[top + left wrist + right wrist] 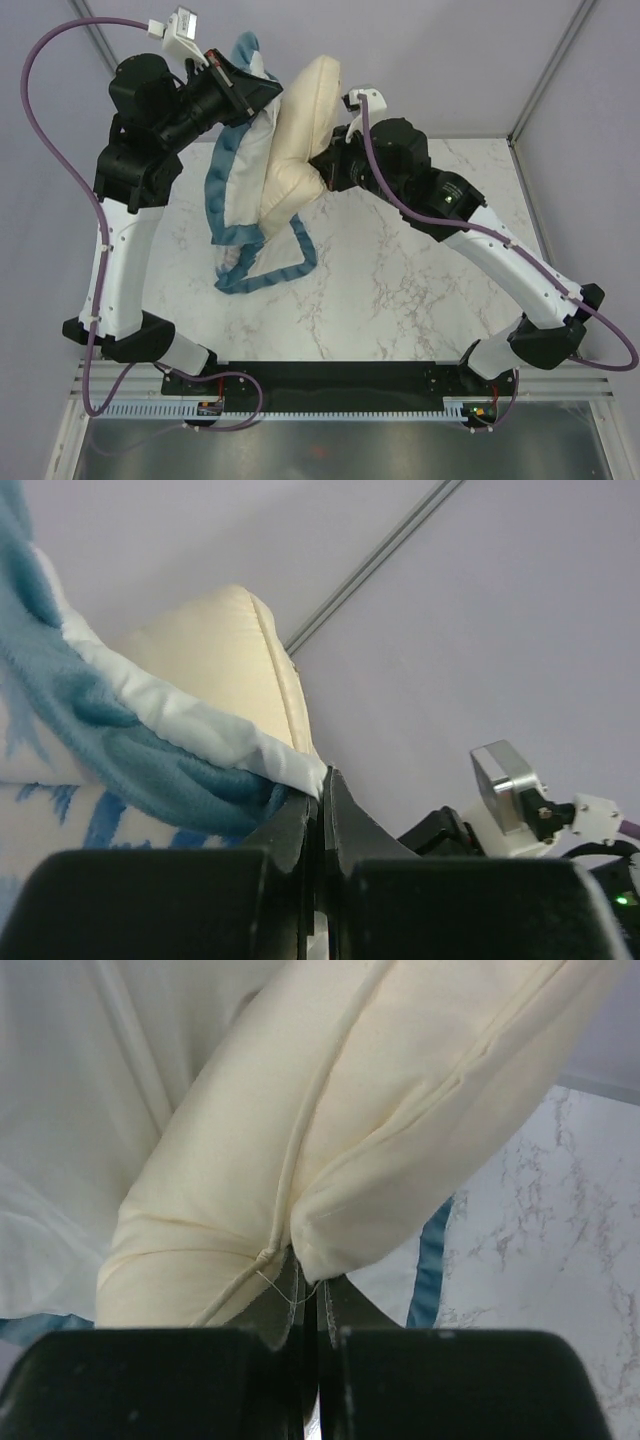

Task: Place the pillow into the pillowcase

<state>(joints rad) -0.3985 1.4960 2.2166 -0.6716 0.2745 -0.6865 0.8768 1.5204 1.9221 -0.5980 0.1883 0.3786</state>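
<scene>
We see the left tool (322,790) pinched tight on the pillowcase (238,185) edge. The right tool (308,1290) is pinched tight on the pillow (300,130), over the bench (400,290).

The pillow (300,130) just right of the pillowcase (236,195)

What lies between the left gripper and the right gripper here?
Top view: the blue-ruffled fabric pillowcase, then the plump cream pillow beside it.

White marbled table (400,300), pale grey walls (470,50), seemingly aluminium corner posts (548,70).
</scene>
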